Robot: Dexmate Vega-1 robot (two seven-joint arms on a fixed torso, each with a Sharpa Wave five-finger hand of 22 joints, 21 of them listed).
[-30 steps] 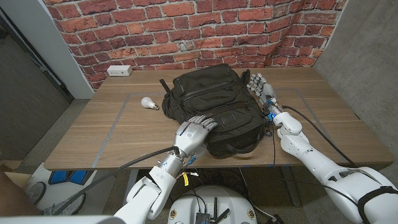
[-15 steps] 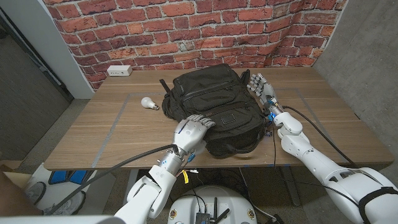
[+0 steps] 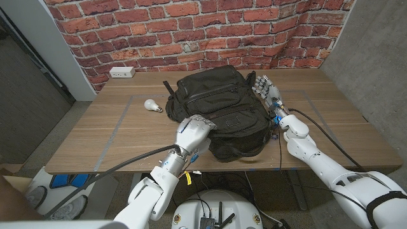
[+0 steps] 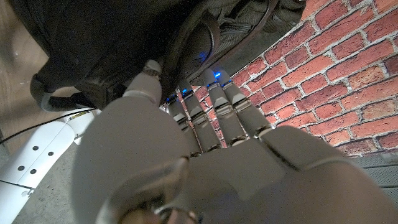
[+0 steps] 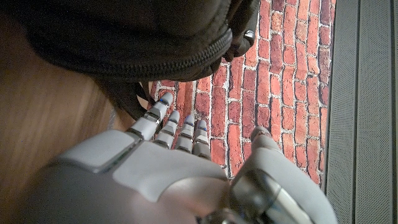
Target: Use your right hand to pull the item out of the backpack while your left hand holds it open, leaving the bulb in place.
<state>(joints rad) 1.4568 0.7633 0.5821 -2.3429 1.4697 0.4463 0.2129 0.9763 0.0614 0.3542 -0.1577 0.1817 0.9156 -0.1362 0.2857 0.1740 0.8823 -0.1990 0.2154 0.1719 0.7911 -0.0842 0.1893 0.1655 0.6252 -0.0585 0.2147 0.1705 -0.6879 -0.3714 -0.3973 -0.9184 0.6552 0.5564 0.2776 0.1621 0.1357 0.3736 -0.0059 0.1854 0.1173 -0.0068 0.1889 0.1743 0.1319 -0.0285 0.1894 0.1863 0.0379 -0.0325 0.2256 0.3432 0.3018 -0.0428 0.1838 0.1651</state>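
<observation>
A: Which step is in hand now?

B: I judge it is the very beginning, the opening of the backpack (image 3: 219,111). It lies closed on the worktop (image 3: 121,137), in the middle, with its zippers toward the camera. The item to pull out cannot be seen; I suppose it is inside.

A: And the left hand (image 3: 193,133)?

B: It rests on the near left part of the backpack, its fingers (image 4: 214,102) bent down over the black fabric. In the left wrist view the fingertips touch the fabric next to a strap. If they really pinch something, a zipper pull or a fold, I cannot tell.

A: The right hand (image 3: 266,88)?

B: It stands just beside the right side of the backpack, with its fingers (image 5: 163,124) straight and apart. It holds nothing.

A: Where is the bulb (image 3: 152,105)?

B: On the worktop, to the left of the backpack, apart from it. Nothing touches it, so it is in its place.

A: What does the next move call for?

B: In my opinion the left hand must get a sure hold on the edge of the opening and lift it. Only then the right hand can go in. The left arm is on the bulb's side, so it should not sweep toward it.
</observation>
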